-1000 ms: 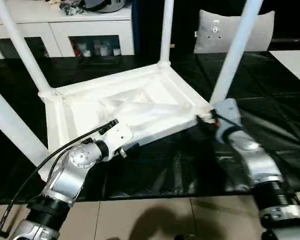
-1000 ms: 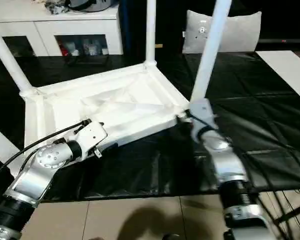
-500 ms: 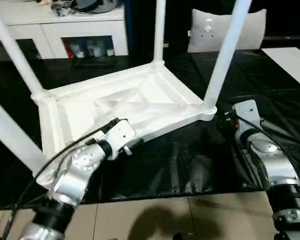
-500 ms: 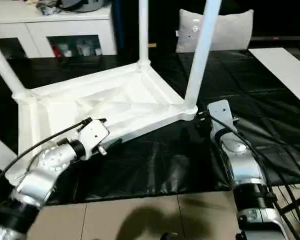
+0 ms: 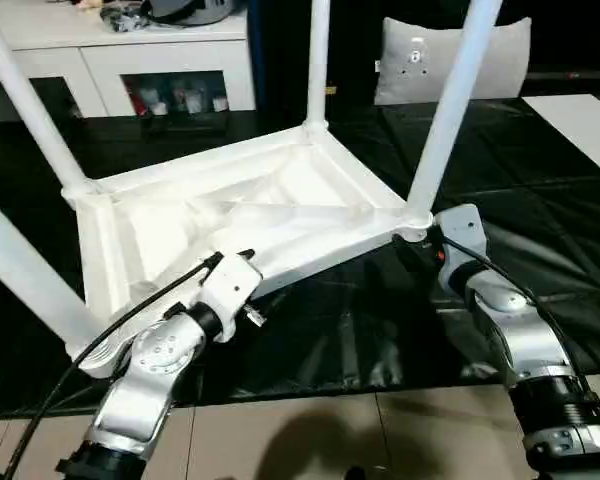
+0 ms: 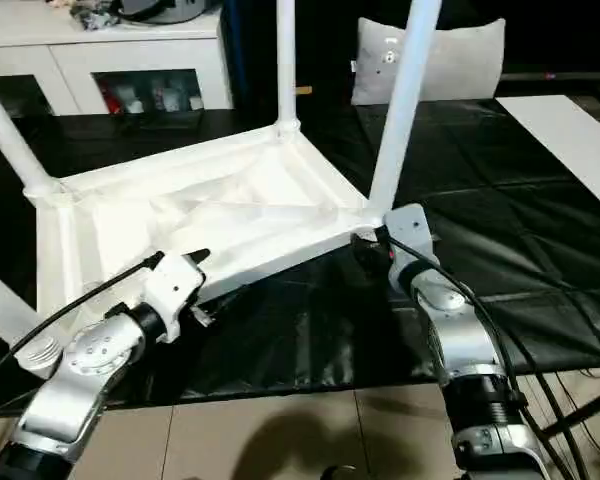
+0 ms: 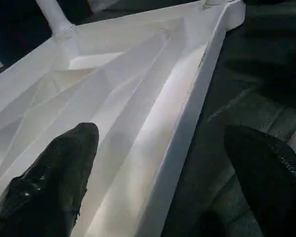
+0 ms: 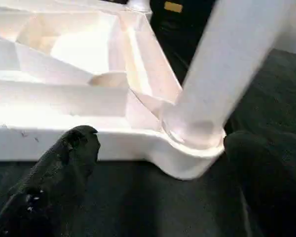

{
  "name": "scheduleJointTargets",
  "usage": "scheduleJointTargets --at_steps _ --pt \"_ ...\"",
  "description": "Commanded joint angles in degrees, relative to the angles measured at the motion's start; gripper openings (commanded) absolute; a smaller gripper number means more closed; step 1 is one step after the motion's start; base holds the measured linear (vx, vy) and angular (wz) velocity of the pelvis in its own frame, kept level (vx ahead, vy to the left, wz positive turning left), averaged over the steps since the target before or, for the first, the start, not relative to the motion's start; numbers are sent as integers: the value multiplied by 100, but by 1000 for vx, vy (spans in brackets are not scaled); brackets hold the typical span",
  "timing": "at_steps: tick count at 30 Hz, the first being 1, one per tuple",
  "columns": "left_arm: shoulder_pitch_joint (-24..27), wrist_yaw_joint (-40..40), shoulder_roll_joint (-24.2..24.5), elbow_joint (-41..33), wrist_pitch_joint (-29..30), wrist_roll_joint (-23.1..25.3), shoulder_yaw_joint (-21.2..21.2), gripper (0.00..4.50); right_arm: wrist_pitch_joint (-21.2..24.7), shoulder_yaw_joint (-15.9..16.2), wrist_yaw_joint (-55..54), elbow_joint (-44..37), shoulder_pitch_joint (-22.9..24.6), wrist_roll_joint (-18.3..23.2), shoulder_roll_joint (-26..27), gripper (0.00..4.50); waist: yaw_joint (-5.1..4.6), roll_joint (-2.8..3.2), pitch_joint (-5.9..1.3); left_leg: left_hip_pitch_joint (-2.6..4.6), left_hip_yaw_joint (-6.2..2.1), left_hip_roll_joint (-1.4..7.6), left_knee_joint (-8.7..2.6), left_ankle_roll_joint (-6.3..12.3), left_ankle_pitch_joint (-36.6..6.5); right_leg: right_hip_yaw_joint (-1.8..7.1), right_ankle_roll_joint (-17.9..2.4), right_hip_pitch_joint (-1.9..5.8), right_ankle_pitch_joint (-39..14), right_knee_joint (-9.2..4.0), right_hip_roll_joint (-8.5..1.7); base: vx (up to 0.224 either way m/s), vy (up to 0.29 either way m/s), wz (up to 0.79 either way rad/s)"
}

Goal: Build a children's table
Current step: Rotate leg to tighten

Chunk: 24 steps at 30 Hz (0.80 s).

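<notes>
Both grippers at table edge

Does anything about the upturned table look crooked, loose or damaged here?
The near-left leg stands out. The table top lies underside up on the black mat, three legs seated in its corner sockets, the near-left one not fully screwed in, no cracks visible.

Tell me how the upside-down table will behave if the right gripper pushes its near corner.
The table is probably light, hollow ribbed plastic, so it likely slides on the glossy black mat. Its tall legs may make it rock. The right gripper straddles that corner, open.
</notes>
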Motion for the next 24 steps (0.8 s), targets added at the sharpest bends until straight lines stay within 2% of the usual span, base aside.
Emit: scheduleJointTargets --at_steps 1,2,3,5,6,7,8,9,10,11,12,14,16,18,20,21,24 --pt "236 -220 107 -447 132 -254 54 441 -179 114 147 265 -328 -112 41 450 -4 -88 -341 -73 -129 248 -419 499 -1233 293 -393 313 -2815 -453 -385 0 0 0" --pt "378 -284 149 -629 179 -346 78 441 -250 150 191 435 -475 -122 56 450 3 -88 -342 -31 -113 258 -406 484 -1249 311 -453 272 -2758 -444 -390 0 0 0" --pt "419 -301 164 -676 188 -370 90 441 -264 162 195 470 -508 -124 63 450 3 -88 -342 -31 -113 258 -406 484 -1249 311 -453 272 -2758 -444 -390 0 0 0" --pt "632 -352 238 -888 231 -445 150 441 -414 176 230 834 -773 -159 82 450 16 -152 -306 -38 -103 253 -418 514 -1254 325 -497 262 -2777 -432 -385 0 0 0" --pt "781 -370 290 -1033 282 -477 195 441 -550 175 264 1162 -996 -192 88 450 33 -109 -309 -31 -107 262 -423 511 -1242 329 -524 270 -2754 -423 -391 0 0 0" --pt "860 -377 318 -1111 298 -493 220 441 -624 167 268 1372 -1131 -213 86 450 12 -195 -267 -43 -101 259 -433 517 -1305 326 -524 258 -2847 -433 -380 0 0 0" --pt "860 -377 318 -1111 298 -493 220 441 -624 167 268 1372 -1131 -213 86 450 29 -158 -274 -24 -107 263 -428 492 -1340 327 -534 259 -2888 -426 -395 0 0 0" --pt "860 -377 318 -1111 298 -493 220 441 -624 167 268 1372 -1131 -213 86 450 27 -146 -266 -13 -105 259 -434 477 -1343 327 -515 253 -2898 -441 -378 0 0 0" --pt "1062 -396 394 -1342 369 -555 295 441 -806 139 269 1923 -1487 -246 74 450 20 -281 -241 -15 -112 281 -448 439 -1429 330 -506 244 -2946 -434 -390 0 0 0" --pt "1062 -396 394 -1342 369 -555 295 441 -806 139 269 1923 -1487 -246 74 450 42 -226 -250 -12 -133 291 -451 413 -1443 331 -557 263 -2939 -403 -417 0 0 0" --pt "1152 -413 431 -1464 429 -607 324 441 -894 114 265 2156 -1635 -248 70 450 54 -199 -236 8 -115 305 -451 377 -1426 355 -601 234 -2812 -417 -416 0 0 0" --pt "1398 -456 523 -1752 528 -745 422 441 -1106 35 213 2669 -1968 -257 46 450 43 -282 -217 -3 -108 316 -471 366 -1376 384 -756 239 -2433 -354 -390 0 0 0" --pt "1594 -494 577 -1919 564 -865 524 441 -1207 -6 126 2941 -2145 -283 -3 450 59 -264 -226 -12 -105 320 -465 360 -1282 401 -920 259 -2199 -292 -411 0 0 0" --pt "1882 -570 669 -2078 533 -984 676 441 -1225 -133 -23 3174 -2306 -251 -113 450 66 -271 -221 -18 -94 312 -460 393 -1158 407 -1008 267 -1964 -260 -388 0 0 0" --pt "2032 -609 735 -2139 546 -1010 747 441 -1254 -247 -93 3333 -2380 -190 -195 450 109 -281 -218 -7 -67 305 -450 454 -1048 423 -1056 253 -1819 -243 -374 0 0 0" --pt "2087 -590 771 -2138 581 -971 780 441 -1270 -330 -151 3444 -2407 -144 -271 450 167 -281 -213 9 -50 302 -447 469 -1024 429 -1047 245 -1845 -252 -368 0 0 0" --pt "2156 -528 867 -1979 558 -853 874 441 -1315 -469 -249 3649 -2427 -67 -445 450 261 -281 -184 20 -40 304 -449 408 -1125 440 -1009 225 -1978 -254 -360 0 0 0"
